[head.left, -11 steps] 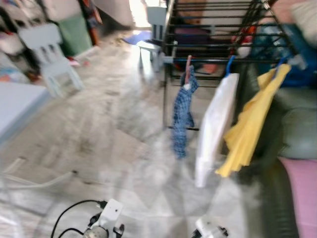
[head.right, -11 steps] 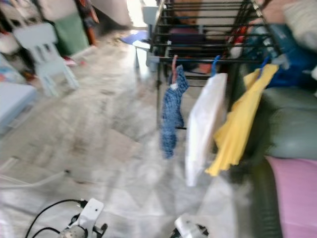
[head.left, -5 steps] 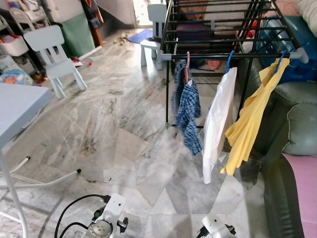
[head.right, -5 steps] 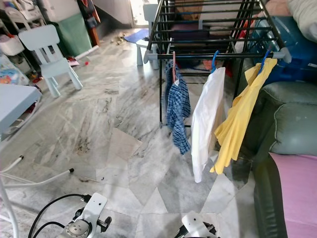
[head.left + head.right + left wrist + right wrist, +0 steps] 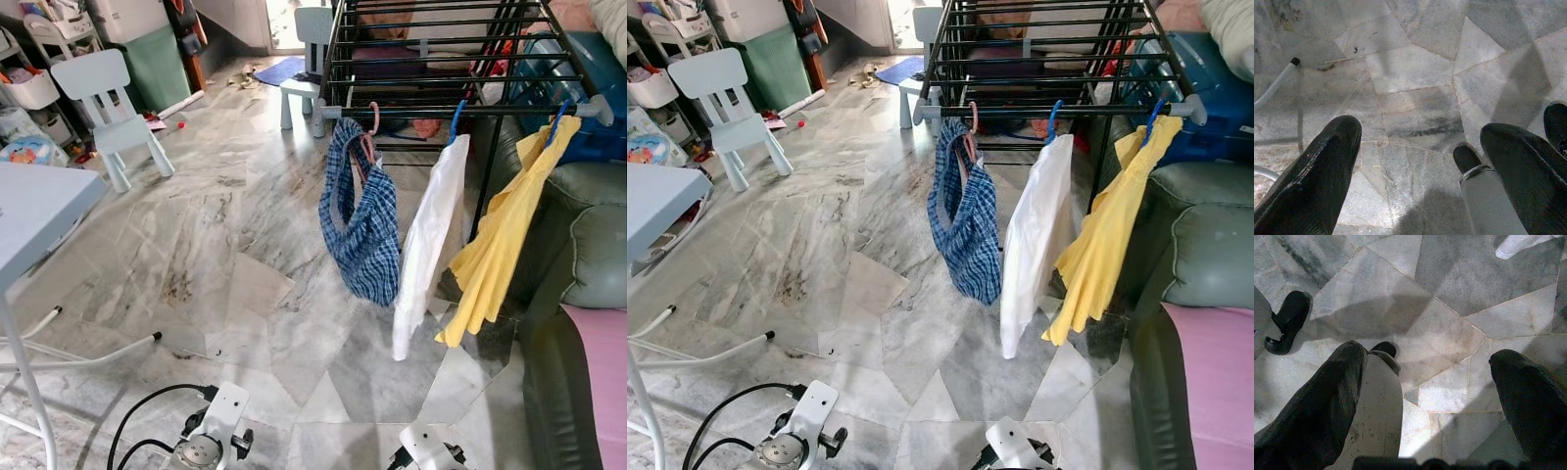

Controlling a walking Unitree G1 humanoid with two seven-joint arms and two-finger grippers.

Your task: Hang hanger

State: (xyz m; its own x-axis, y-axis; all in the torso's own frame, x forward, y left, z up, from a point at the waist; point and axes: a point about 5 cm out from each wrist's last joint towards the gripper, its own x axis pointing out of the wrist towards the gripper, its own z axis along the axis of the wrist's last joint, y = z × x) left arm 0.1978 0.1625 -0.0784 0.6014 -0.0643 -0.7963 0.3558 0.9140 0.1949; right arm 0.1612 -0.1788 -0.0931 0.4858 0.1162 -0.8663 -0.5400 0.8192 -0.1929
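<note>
A black drying rack (image 5: 441, 59) stands ahead on the marble floor. On its front rail (image 5: 460, 110) hang three garments. A blue plaid garment (image 5: 364, 230) is on a pink hanger (image 5: 372, 122). Beside it are a white garment (image 5: 426, 245) and a yellow one (image 5: 500, 235), each on a blue hanger. Both arms hang low, well short of the rack; their wrists show at the lower edge of the eye views. My left gripper (image 5: 1420, 137) and right gripper (image 5: 1427, 357) point down at the floor, open and holding nothing.
A grey table (image 5: 34, 211) with white legs stands at the left. Two pale blue child's chairs stand further back. A green sofa (image 5: 588, 255) with a pink cushion (image 5: 598, 362) lines the right. A black cable (image 5: 147, 416) runs by my left wrist.
The blurred, shifting view has steadied. The plaid garment has swung on its hanger and now hangs wider, toward the left. Both arms stay low.
</note>
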